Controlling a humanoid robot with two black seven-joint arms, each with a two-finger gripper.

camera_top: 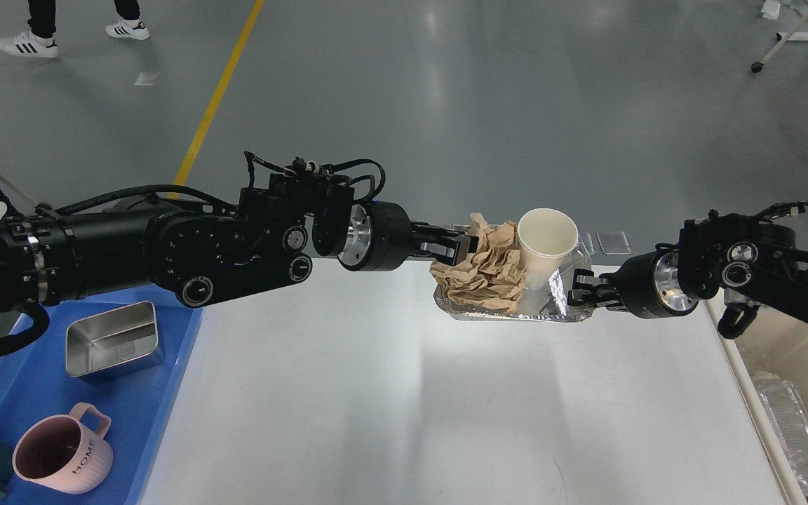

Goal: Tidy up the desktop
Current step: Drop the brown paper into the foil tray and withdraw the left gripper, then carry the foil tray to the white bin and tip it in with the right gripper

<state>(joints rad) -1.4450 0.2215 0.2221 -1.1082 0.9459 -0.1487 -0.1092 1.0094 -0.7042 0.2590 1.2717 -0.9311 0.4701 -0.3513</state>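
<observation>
A foil tray [516, 313] holds crumpled brown paper [485, 270] and a white paper cup [546, 245] standing upright. It is at the far edge of the white desktop [404, 393], between my two grippers. My left gripper [454, 247] is closed on the tray's left rim, right by the brown paper. My right gripper [581, 291] is closed on the tray's right rim. The tray hangs well above the desktop.
A blue plastic tray [165, 393] at the left holds a steel box [113, 340] and a pink mug [60, 456]. A beige bin [807, 365] at the right edge holds a clear container [793, 428]. Grey floor lies beyond the desktop.
</observation>
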